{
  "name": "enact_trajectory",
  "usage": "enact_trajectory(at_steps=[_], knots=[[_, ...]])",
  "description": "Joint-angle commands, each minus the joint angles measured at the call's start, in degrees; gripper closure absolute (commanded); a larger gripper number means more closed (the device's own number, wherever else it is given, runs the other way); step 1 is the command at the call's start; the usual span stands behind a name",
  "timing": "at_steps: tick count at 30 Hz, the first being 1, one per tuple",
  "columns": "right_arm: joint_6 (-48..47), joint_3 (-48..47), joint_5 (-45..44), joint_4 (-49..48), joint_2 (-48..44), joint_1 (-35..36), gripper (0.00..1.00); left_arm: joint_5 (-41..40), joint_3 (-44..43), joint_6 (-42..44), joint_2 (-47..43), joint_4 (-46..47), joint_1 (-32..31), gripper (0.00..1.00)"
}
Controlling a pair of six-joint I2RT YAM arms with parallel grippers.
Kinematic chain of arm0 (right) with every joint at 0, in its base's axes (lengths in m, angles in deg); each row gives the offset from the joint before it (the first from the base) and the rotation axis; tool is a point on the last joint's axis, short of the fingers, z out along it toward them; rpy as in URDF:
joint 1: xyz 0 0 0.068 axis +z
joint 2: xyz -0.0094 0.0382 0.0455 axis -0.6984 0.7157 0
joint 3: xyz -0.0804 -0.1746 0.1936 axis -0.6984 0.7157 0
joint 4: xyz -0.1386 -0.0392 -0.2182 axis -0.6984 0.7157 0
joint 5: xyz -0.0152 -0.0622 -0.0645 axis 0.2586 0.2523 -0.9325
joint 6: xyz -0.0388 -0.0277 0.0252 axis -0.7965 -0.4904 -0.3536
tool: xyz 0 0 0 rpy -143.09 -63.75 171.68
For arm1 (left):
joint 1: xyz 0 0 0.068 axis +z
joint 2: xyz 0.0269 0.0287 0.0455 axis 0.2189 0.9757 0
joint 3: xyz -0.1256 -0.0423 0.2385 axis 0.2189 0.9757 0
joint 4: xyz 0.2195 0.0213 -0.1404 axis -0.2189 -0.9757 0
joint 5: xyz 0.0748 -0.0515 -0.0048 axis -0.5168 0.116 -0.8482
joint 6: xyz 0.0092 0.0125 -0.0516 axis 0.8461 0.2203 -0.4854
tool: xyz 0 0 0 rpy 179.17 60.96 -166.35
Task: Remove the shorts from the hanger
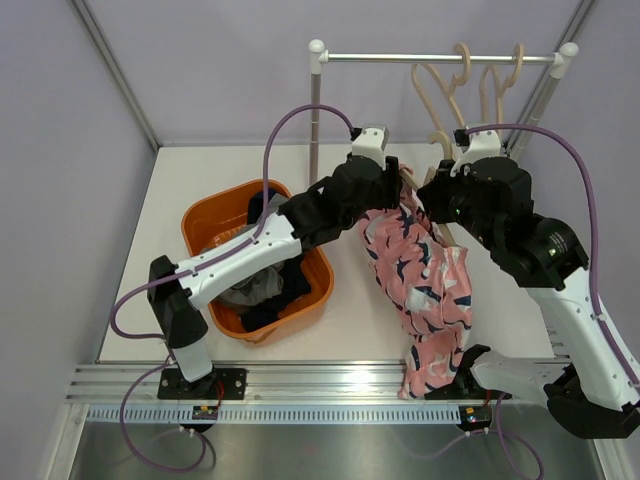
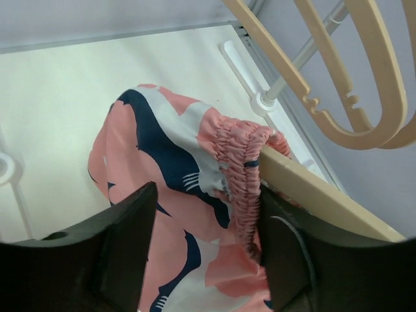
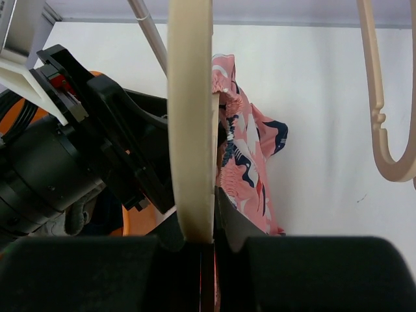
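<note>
- Left wrist view: the left pincer (image 2: 208,244) is released. Its two dark fingers are spread wide with the pink patterned shorts (image 2: 162,169) between them. Whether either finger touches the cloth I cannot tell.
- At 3 o'clock of that gap, the gathered elastic waistband (image 2: 237,175) is stretched over the end of the wooden hanger (image 2: 318,192).
- Right wrist view: the right pincer (image 3: 214,244) is clenched on the hanger's arm, which rises toward 12 o'clock. Pink cloth is bunched against its 3 o'clock side.
- Top view: the pink shorts hang between the two wrists and trail toward 6 o'clock, down onto the bench (image 1: 350,300) and over its near edge.
- At 9 o'clock of them, an orange basket (image 1: 200,215) holds the navy shorts (image 1: 285,285) and the grey shorts (image 1: 250,290).
- At 12 o'clock, empty hangers (image 1: 450,85) hang on a rail (image 1: 440,58).
- Handling, as a judgement: the cloth looks thin, light and limp. It should sag and slide and is unlikely to tear, so only the elastic resists.
- The best hold seems to be the ridged waistband at the hanger's tip. Pinch it there and draw it off while the right pincer steadies the hanger. Pulling a leg would likely only stretch the band.
</note>
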Motion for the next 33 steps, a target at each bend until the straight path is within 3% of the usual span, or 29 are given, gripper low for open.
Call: enact_trajectory(at_steps=[1, 6, 7, 8, 23, 33], knots=[[0.51, -1.22, 1.84, -1.08, -1.02, 0.33, 1.0, -4.13, -3.49, 0.64, 0.1, 2.2, 0.76, 0.51], [0.42, -1.92, 2.28, -0.12, -1.29, 0.24, 1.0, -3.87, -4.72, 0.81, 1.07, 1.32, 2.95, 0.86], [0.33, -2.01, 2.54, -0.03, -1.37, 0.41, 1.0, -3.78, -5.07, 0.9, 1.42, 1.24, 3.31, 0.97], [0.51, -2.1, 2.72, 0.15, -1.46, 0.42, 1.0, -3.43, -5.25, 0.9, 1.68, 1.15, 3.66, 1.0], [0.77, -2.36, 6.59, 2.17, -4.27, 1.21, 1.0, -1.68, -8.24, 0.99, 9.24, -0.7, 10.07, 1.0], [0.95, -3.24, 5.27, 1.2, -5.07, 1.21, 1.0, 0.35, -1.13, 2.3, 7.49, 2.54, 10.34, 1.0]])
